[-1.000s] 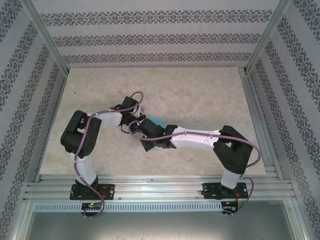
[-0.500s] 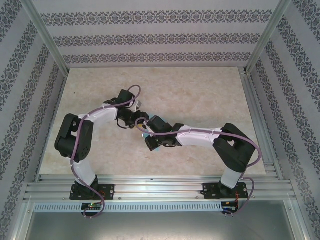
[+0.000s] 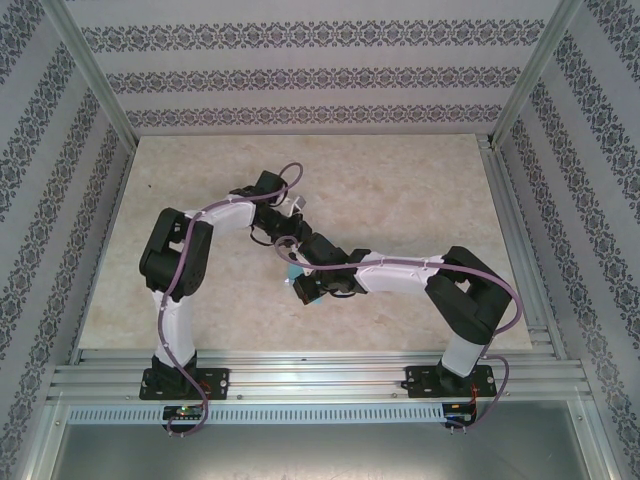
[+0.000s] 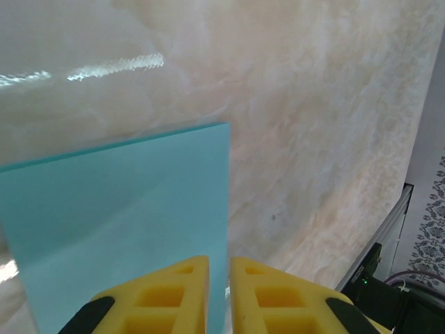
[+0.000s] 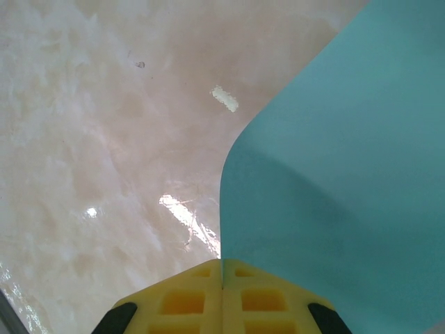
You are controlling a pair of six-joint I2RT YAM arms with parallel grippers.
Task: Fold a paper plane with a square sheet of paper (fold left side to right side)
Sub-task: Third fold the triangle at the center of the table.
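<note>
Arms meet over the middle of the worktop. Left arm rises from its base, doubles back at the dark shoulder block and reaches right. Right arm bends at its elbow and stretches left, low, with its wrist just beside the left one. Between the two wrists we see slivers of the square sheet of paper.

Left wrist view: left fingers stand nearly together with a thin slit between them. The sheet's straight edge runs down into that slit, and we read it as not yet pinched there. The sheet spreads flat ahead and to the left.

Right wrist view: right fingers are pressed fully together. The sheet's edge enters their seam, pinched, and the paper curves up and away to the right above the worktop.
</note>
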